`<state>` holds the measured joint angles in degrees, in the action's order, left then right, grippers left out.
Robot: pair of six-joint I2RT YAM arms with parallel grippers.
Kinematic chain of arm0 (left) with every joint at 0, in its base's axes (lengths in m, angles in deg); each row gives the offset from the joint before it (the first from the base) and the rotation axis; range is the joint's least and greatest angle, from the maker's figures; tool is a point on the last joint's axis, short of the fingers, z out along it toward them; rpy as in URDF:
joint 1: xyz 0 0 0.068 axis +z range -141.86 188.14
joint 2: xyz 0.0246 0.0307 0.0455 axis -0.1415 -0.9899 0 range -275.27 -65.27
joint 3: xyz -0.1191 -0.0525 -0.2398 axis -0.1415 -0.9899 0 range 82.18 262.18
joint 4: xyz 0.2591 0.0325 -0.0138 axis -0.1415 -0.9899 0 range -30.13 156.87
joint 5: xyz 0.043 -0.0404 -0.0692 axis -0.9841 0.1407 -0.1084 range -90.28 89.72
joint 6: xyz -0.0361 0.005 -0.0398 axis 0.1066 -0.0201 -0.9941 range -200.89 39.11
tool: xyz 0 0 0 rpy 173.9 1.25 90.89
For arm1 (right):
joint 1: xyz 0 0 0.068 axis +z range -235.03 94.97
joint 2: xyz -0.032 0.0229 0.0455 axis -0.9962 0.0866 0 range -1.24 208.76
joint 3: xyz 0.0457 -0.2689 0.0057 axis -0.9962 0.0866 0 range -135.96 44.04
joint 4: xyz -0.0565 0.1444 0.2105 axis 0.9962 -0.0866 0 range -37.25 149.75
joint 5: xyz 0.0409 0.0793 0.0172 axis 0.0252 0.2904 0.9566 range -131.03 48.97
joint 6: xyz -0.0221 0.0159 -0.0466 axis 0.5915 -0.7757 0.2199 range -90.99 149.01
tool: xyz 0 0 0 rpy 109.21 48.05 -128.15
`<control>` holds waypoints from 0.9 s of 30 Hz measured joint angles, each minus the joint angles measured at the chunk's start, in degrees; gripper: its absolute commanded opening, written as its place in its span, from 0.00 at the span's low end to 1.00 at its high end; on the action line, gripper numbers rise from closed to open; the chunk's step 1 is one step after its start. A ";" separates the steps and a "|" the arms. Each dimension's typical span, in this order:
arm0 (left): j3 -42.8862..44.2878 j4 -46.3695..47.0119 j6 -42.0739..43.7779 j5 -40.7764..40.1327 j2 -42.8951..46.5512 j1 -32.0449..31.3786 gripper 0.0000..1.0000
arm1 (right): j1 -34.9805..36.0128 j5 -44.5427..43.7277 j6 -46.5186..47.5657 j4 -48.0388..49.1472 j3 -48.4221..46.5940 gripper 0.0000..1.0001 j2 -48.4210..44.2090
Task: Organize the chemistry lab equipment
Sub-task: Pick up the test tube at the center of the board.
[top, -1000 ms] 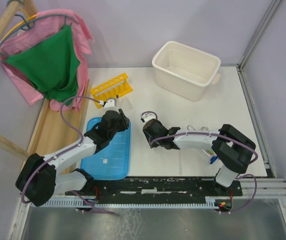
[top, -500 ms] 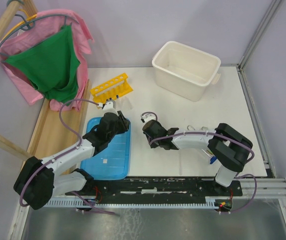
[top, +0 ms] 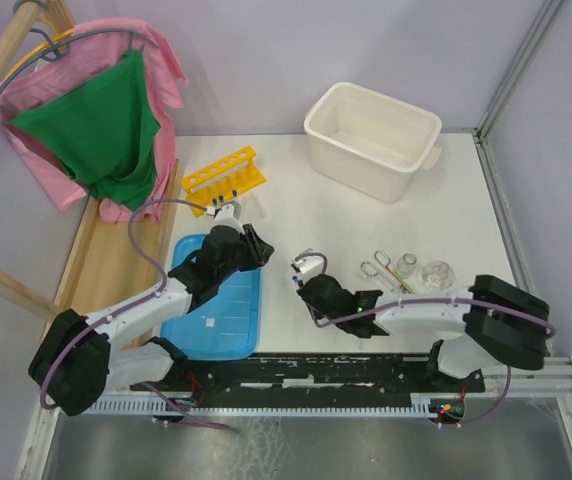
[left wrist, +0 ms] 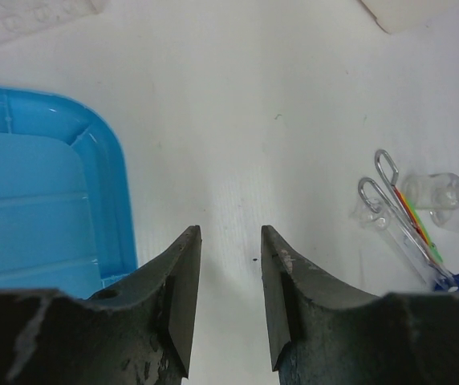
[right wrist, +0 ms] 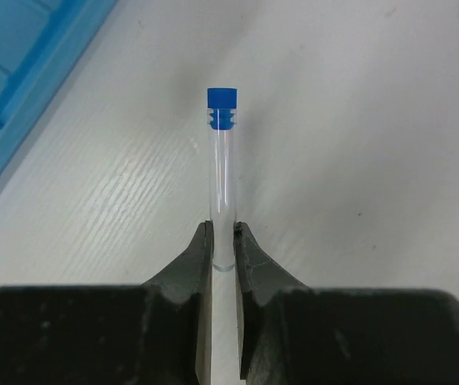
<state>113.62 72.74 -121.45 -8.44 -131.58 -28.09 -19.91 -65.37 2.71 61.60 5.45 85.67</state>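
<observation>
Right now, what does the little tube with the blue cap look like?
The small clear tube with a blue ribbed cap is thin, straight and looks empty. The right pincer is shut on its bottom end, the capped end sticking out past it. The white table lies behind; I cannot tell if they touch.

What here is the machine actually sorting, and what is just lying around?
Part of the job:
- tube, held in the right tool
- yellow rack
- tongs
- flasks
- rods

Just lying about:
- white tub
- blue tray
- cloths, pink and green, on a hanger
</observation>
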 measured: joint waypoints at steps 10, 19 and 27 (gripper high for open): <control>0.09 2.62 -4.31 7.52 0.00 -3.26 0.44 | 4.66 -6.71 1.20 9.05 7.54 0.13 -10.58; -0.85 5.40 -7.39 9.73 0.04 -6.67 0.44 | 5.49 -7.80 2.21 10.19 7.54 0.13 -10.58; -1.38 5.64 -7.61 9.75 -0.35 -7.37 0.44 | 6.21 -8.57 2.95 9.49 6.69 0.14 -10.69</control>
<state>112.25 78.38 -129.05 1.31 -131.93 -35.46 -13.70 -73.94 5.66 71.08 12.14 74.98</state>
